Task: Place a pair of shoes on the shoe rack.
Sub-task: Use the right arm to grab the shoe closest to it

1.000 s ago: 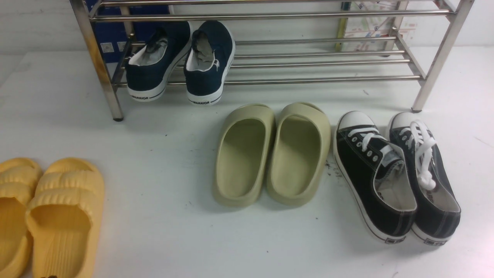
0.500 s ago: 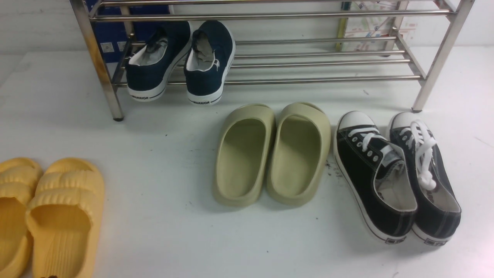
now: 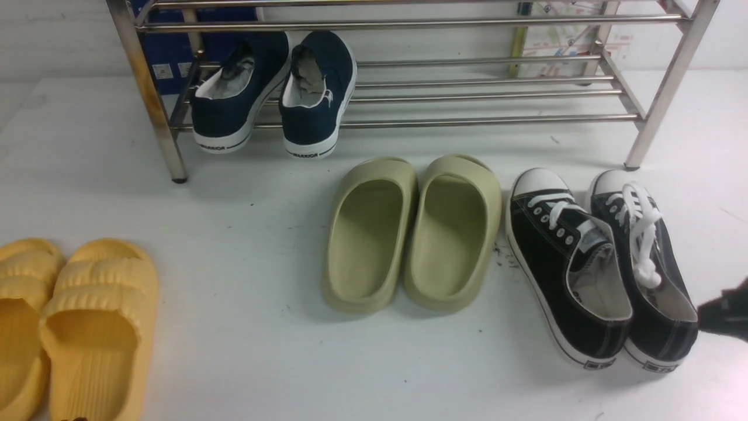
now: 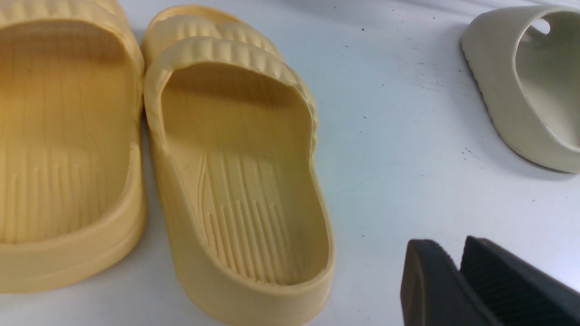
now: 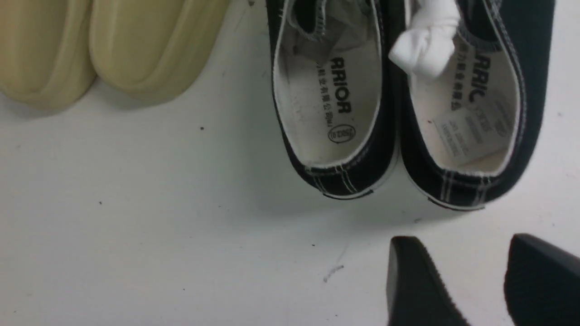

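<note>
The two black canvas sneakers [image 3: 561,263] [image 3: 648,269] stand side by side on the white floor at the front right, toes toward the shoe rack [image 3: 409,120]. In the right wrist view their heels [image 5: 331,90] [image 5: 471,104] lie just ahead of my right gripper [image 5: 462,242], which is open, empty and touching neither. Its dark tip shows at the right edge of the front view [image 3: 724,316], beside the outer sneaker's heel. My left gripper [image 4: 448,244] is partly open and empty over bare floor, out of the front view.
Navy slip-ons [image 3: 274,88] sit on the rack's lower shelf at the left. Olive slides [image 3: 409,234] stand just left of the sneakers. Yellow slides [image 3: 76,327] lie at the front left, close to my left gripper [image 4: 226,158].
My right gripper has come into the front view at the right edge, next to the outer sneaker's heel. The shoes have not moved.
</note>
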Tool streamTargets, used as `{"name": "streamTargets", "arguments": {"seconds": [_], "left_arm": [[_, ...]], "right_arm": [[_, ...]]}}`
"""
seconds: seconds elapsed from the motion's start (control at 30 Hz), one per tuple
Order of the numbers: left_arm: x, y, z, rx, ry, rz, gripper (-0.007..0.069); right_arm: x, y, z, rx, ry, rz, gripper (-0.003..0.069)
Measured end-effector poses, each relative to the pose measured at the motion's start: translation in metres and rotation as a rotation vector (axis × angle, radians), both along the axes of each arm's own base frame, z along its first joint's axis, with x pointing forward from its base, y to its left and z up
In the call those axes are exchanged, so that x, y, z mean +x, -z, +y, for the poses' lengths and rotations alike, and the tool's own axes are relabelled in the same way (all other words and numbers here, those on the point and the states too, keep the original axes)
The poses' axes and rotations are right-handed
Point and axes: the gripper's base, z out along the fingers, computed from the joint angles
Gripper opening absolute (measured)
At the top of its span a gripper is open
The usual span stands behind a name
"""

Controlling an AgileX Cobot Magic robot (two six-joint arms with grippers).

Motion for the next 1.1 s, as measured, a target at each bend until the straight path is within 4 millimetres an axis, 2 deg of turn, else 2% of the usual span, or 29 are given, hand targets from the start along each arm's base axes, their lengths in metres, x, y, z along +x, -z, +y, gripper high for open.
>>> {"name": "streamTargets", "arguments": {"seconds": [0.17, 0.3, 0.6, 0.87, 1.1], "left_arm": [[0.000, 0.000, 0.000, 0.000, 0.000, 0.000, 0.0120], [0.000, 0.000, 0.000, 0.000, 0.000, 0.000, 0.0124], [0.000, 0.000, 0.000, 0.000, 0.000, 0.000, 0.0132], [0.000, 0.000, 0.000, 0.000, 0.000, 0.000, 0.0133], [0.000, 0.000, 0.000, 0.000, 0.000, 0.000, 0.0139]], "right_arm": [[0.022, -0.001, 0.024, -0.014, -0.080, 0.056, 0.0424], [0.044, 0.015, 0.039, -0.017, -0.025, 0.150, 0.0472], [0.072, 0.047, 0.044, -0.004, 0.055, 0.210, 0.0480], [0.079, 0.059, 0.045, -0.006, 0.069, 0.219, 0.0463], [0.086, 0.060, 0.044, -0.015, 0.092, 0.171, 0.0461]]}}
